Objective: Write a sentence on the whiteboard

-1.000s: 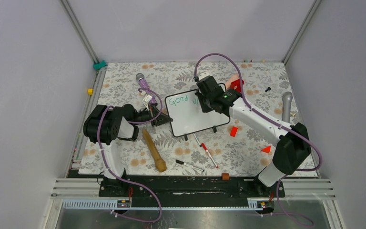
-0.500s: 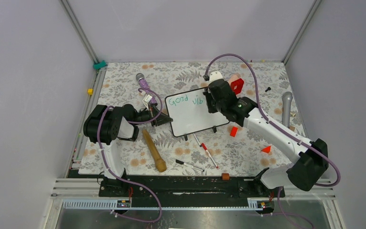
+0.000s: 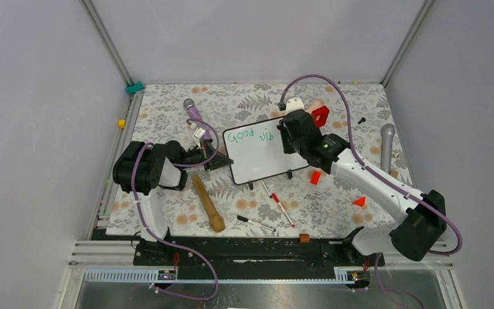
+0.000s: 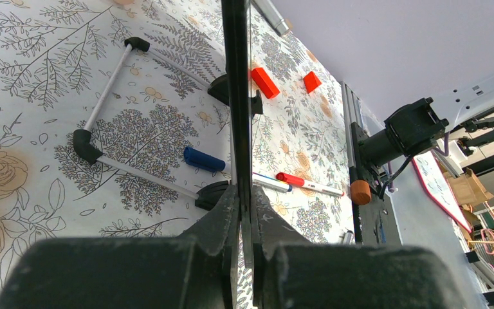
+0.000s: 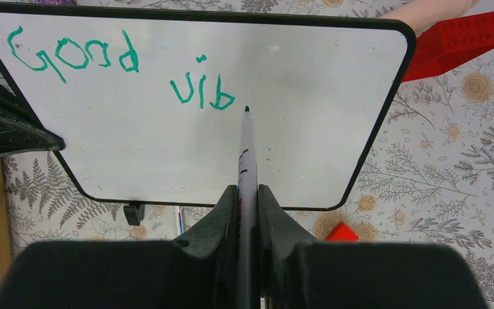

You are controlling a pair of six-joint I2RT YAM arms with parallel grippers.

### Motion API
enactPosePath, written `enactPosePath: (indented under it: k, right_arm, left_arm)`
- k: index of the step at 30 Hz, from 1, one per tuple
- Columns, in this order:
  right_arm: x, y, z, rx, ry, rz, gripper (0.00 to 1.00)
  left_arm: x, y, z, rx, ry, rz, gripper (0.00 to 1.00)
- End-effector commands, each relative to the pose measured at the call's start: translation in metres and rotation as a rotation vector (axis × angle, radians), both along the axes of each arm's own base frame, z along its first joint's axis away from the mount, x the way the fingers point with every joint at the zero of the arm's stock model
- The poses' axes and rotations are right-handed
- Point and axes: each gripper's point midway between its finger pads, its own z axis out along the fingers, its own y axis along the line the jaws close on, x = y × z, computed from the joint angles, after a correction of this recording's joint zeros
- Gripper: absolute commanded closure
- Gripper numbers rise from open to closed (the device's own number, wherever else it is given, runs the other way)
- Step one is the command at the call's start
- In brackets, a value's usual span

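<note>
Clutter rings the whiteboard (image 3: 267, 164) at the centre of the top view. A wooden pin (image 3: 207, 203) lies to its lower left, with a red-capped marker (image 3: 282, 207) and a black marker (image 3: 255, 223) on the floral mat just below. A small red block (image 3: 315, 177) sits by its lower right corner, and a grey microphone (image 3: 386, 141) lies far right. A red brick (image 5: 457, 42) crowds the board's upper right corner in your right wrist view; whether it touches the frame is hard to tell. In your left wrist view a blue-capped marker (image 4: 204, 159) lies near the board's feet.

The sentence (image 5: 127, 59), in green, reads only "Good vib" across the upper left of the board. Unwritten white runs from the "b" to the right frame and across the whole lower half.

Your right gripper (image 5: 247, 196) is clenched on a pen (image 5: 247, 148), whose black tip sits just right of the "b", at its foot. Your left gripper (image 4: 241, 206) is clamped on the board's left edge, the board showing edge-on between its fingers.
</note>
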Motion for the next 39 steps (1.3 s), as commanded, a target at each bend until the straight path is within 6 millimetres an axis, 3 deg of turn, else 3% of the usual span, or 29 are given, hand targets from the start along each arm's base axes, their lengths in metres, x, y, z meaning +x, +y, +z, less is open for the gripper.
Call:
enactPosePath:
  k: [1, 31, 39]
  right_arm:
    - [0.007, -0.006, 0.024, 0.036, -0.075, -0.042, 1.00]
    - [0.013, -0.003, 0.010, 0.043, -0.050, -0.050, 1.00]
    - [0.018, -0.006, 0.011, 0.112, -0.016, -0.068, 1.00]
  left_arm:
    - [0.000, -0.002, 0.000, 0.010, -0.078, -0.022, 1.00]
    - [0.001, -0.002, -0.001, 0.011, -0.078, -0.025, 1.00]
    - [0.001, -0.002, -0.002, 0.011, -0.077, -0.023, 1.00]
